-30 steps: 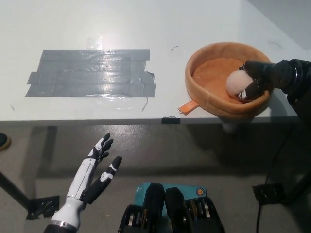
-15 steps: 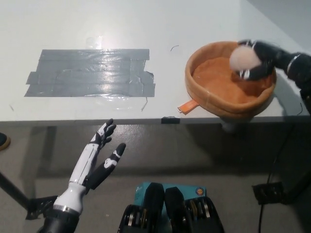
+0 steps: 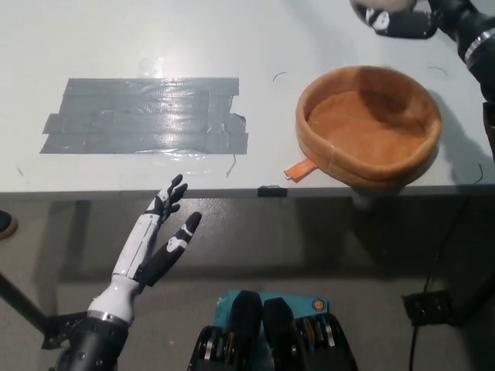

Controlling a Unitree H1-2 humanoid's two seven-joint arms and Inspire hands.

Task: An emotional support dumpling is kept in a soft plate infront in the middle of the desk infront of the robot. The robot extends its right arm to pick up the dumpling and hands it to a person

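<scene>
With the desk (image 3: 232, 46) filling the upper frame, soft plate (image 3: 368, 127) sat empty at centre right. Black right hand (image 3: 402, 19) reached the top edge, upper right, well above the plate, fingers closed round the dumpling (image 3: 377, 8), partly cropped. No person visible; handover direction judged beyond the top edge. White left hand (image 3: 158, 236) rested lower left, fingers spread.

Your right hand (image 3: 402, 19) sits at the top edge of frame, closed around the pale dumpling (image 3: 377, 9), which is partly cropped. It is above and beyond the soft plate (image 3: 368, 127), clear of it. The plate sits near the counter (image 3: 193, 46) front edge. Your left hand (image 3: 158, 236) is held in front of the counter, fingers spread.
</scene>
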